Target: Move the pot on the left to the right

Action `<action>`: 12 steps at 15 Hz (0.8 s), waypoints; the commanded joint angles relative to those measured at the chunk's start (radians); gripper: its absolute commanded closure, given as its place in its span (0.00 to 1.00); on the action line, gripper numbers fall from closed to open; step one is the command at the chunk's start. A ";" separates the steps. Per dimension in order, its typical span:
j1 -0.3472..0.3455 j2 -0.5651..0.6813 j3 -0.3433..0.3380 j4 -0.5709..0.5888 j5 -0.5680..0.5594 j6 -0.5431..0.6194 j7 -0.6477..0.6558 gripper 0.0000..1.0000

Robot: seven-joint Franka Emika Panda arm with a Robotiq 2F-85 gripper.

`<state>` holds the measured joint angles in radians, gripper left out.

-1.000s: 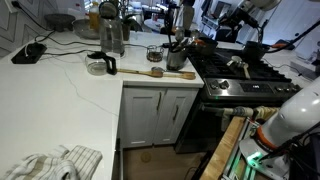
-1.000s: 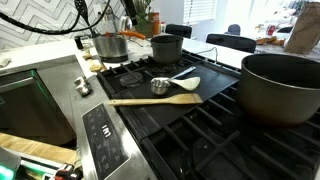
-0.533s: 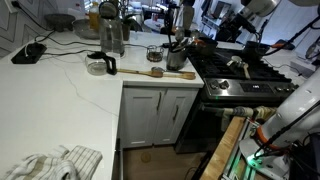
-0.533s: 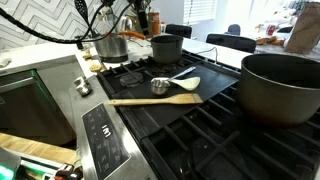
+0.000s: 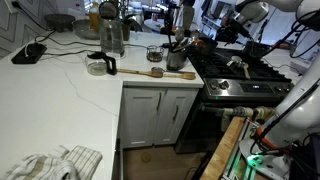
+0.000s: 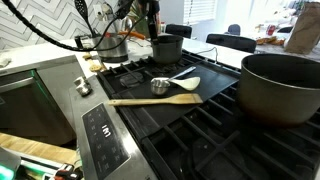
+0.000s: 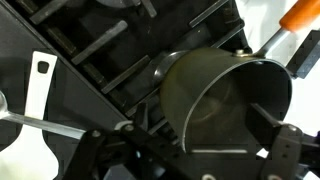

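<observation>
The small dark pot (image 6: 166, 47) stands on a back burner of the black stove (image 6: 215, 125). It also shows in an exterior view (image 5: 256, 47). In the wrist view the pot (image 7: 225, 95) fills the middle, seen from above with its olive-dark inside. My gripper (image 7: 205, 138) is open, with one finger on each side of the pot's near rim. From outside, the gripper (image 6: 150, 17) hangs just above and in front of the pot's left edge. I cannot tell whether it touches the pot.
A large dark pot (image 6: 281, 86) sits on the near right burner. A steel pot (image 6: 110, 45) stands at the back left. A wooden spatula (image 6: 150, 100), a metal measuring cup (image 6: 160, 87) and a white spoon (image 6: 187, 83) lie mid-stove. A utensil crock (image 5: 178, 56) stands on the counter.
My gripper has moved right and down, from beside the steel pot to the small dark pot. The pot and utensils have not moved.
</observation>
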<state>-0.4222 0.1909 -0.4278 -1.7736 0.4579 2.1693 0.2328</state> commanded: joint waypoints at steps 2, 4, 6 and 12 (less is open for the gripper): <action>-0.027 0.083 0.016 0.069 0.006 0.029 0.060 0.00; -0.031 0.105 0.022 0.081 0.008 0.041 0.066 0.00; -0.035 0.120 0.030 0.085 0.014 0.050 0.069 0.00; -0.042 0.148 0.043 0.089 0.014 0.077 0.070 0.44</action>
<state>-0.4370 0.3138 -0.4074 -1.7010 0.4579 2.2288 0.2977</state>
